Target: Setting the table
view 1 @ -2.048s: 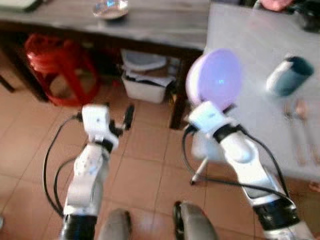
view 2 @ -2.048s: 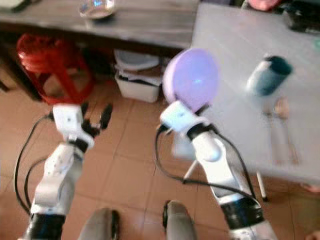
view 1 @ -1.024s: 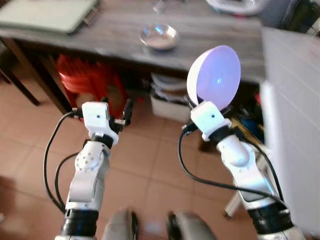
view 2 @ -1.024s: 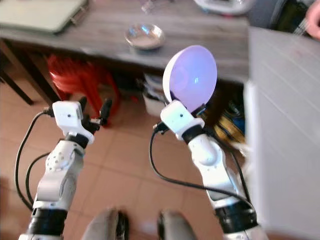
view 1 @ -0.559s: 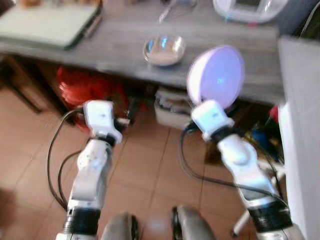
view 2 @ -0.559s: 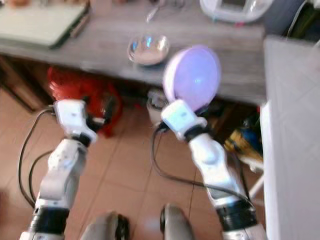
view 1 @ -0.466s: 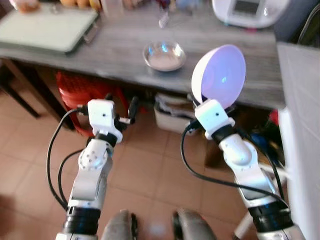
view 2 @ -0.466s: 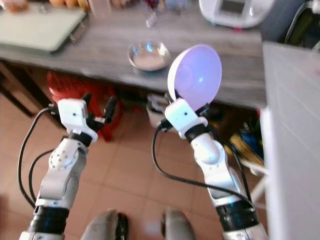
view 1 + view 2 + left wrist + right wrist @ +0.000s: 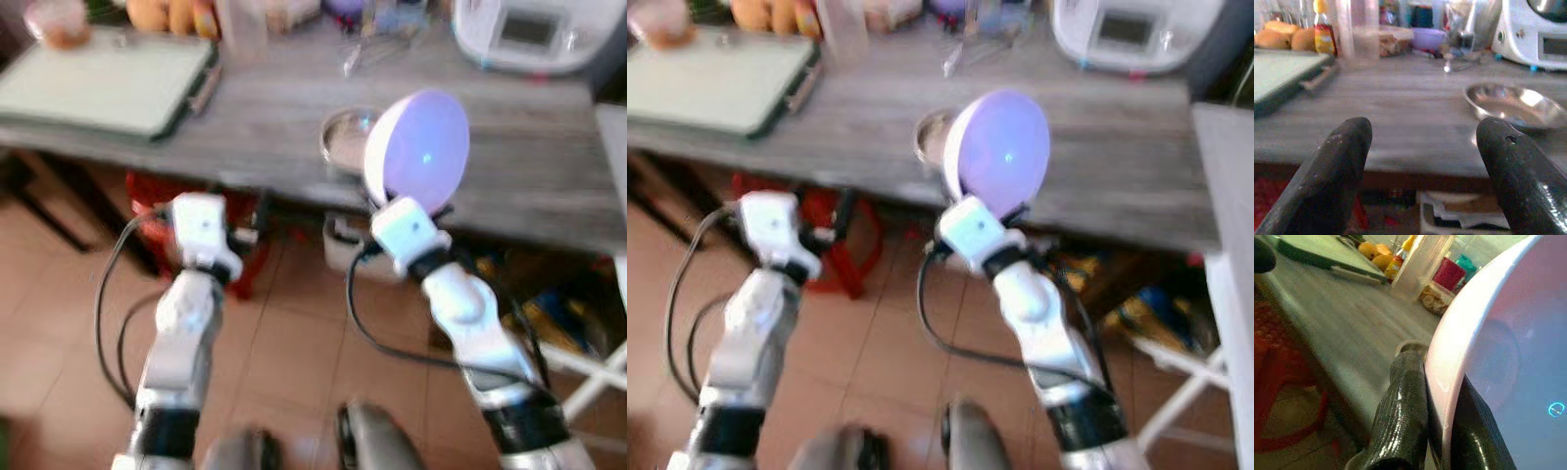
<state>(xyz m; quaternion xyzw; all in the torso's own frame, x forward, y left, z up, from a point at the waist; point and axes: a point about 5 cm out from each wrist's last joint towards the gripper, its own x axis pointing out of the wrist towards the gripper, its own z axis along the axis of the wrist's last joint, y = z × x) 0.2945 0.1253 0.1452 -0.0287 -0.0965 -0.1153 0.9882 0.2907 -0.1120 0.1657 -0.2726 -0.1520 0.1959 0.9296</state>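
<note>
Robot grippers are facing a long grey wooden table (image 9: 245,137), the right gripper (image 9: 1435,416) pinching the rim of a lilac bowl (image 9: 416,149) and holding it upright on edge above the tiled floor (image 9: 294,352), just short of the table's near edge. Left gripper (image 9: 1420,161) is hanging at the table front with its fingers spread wide and nothing between them. Behind the lilac bowl a shallow steel bowl (image 9: 1515,104) is sitting on the table; nothing can be made out in it. Farther back a green tray (image 9: 103,80) is lying flat with mangoes (image 9: 764,14) beyond it, beside a clear tumbler (image 9: 1357,32), a purple bowl (image 9: 1429,38) and a white appliance (image 9: 529,34). A red stool (image 9: 838,240) and a white bin (image 9: 348,245) are standing under the table. Compared with two seconds ago, the camera has swung away from the white table with the teal cup, and the grey table is now filling the frame; the lilac bowl is staying in the same grip throughout.
</note>
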